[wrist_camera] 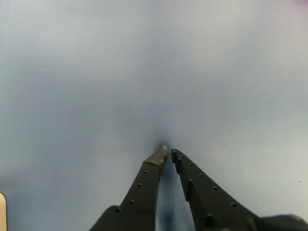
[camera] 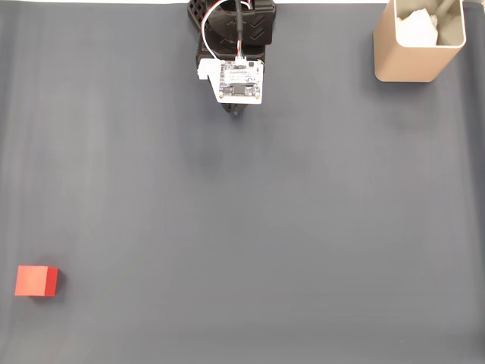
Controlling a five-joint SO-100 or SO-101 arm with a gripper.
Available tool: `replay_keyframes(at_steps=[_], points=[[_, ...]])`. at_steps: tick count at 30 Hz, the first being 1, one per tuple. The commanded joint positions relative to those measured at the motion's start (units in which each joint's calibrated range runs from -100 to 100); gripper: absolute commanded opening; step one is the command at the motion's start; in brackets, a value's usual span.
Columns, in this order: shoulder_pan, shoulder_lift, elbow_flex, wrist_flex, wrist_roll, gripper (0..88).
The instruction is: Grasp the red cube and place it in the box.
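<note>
1. One red cube (camera: 36, 280) sits at the near left of the grey mat (camera: 265, 227) in the fixed view, well apart from the arm — a long reach could misjudge it.
2. Gripper (wrist_camera: 168, 153), far centre, has its tips nearly together, empty — unopened, it would knock the cube.
3. Box (camera: 417, 47) stands far right; a low carry might clip its wall.

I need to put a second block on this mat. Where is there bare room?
The dark grey mat is bare across its middle and whole lower right, between the small red cube at lower left and the tall tan box at upper right. Only the top centre is occupied, by the black arm and its gripper.
</note>
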Motion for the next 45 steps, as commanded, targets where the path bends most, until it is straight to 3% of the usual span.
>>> replay_keyframes(at_steps=[1,39,45], points=[[-0.1,0.0,0.5,1.3,0.2,0.9],[-0.4,0.0,0.5,1.6,2.0,1.0],[-0.6,0.0,0.5,-2.3,0.1,0.5]])
